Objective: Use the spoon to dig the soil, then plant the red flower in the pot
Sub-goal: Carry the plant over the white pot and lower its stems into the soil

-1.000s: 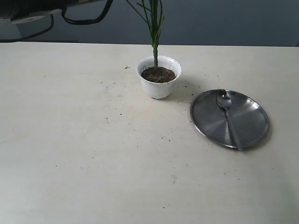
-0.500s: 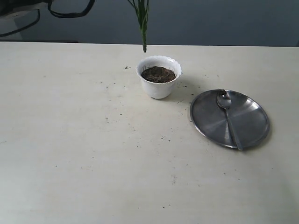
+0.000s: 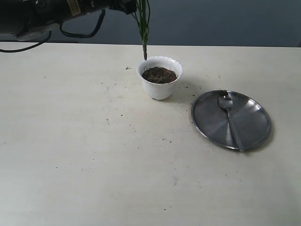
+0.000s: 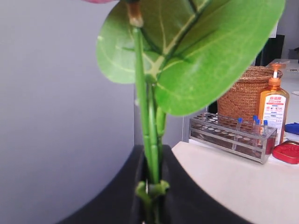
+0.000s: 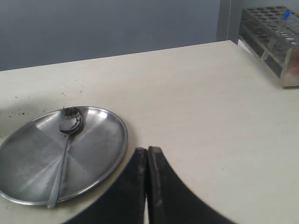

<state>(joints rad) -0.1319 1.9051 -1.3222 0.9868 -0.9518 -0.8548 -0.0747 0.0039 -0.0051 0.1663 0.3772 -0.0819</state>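
Left claw [image 4: 152, 158] pinches the flower [image 4: 201, 56] high on its stem bundle. The right claw [image 5: 147, 151] is pressed together and holds nothing.

Key relation: the stems [image 3: 144, 33] hang near-vertical from the left claw, tips down. The tips sit just above the pot [image 3: 160, 87], off its far-left rim and not over the middle. They touch neither the rim nor the soil [image 3: 160, 74]. The soil lies down and a little right of the tips, so my read is that the next move needs a small shift right, then a straight drop along the stem axis. The left arm is the nearer one and has the flower. The right claw is out by the plate [image 3: 211, 127].

Pot: upright near the far edge of the tabletop [image 3: 70, 141], about mid-width. It is white with a scalloped rim, filled with dark crumbly soil almost to the rim. Whether a hole is dug I can't tell.

Flower: big glossy green leaves and thin green stems. A sliver of red is cut off at the frame edge of the left wrist view.

Spoon [image 3: 229, 117]: lies on the plate right of the pot, bowl toward the far edge.

Risk: the thin stems may flex and snag on the rim.
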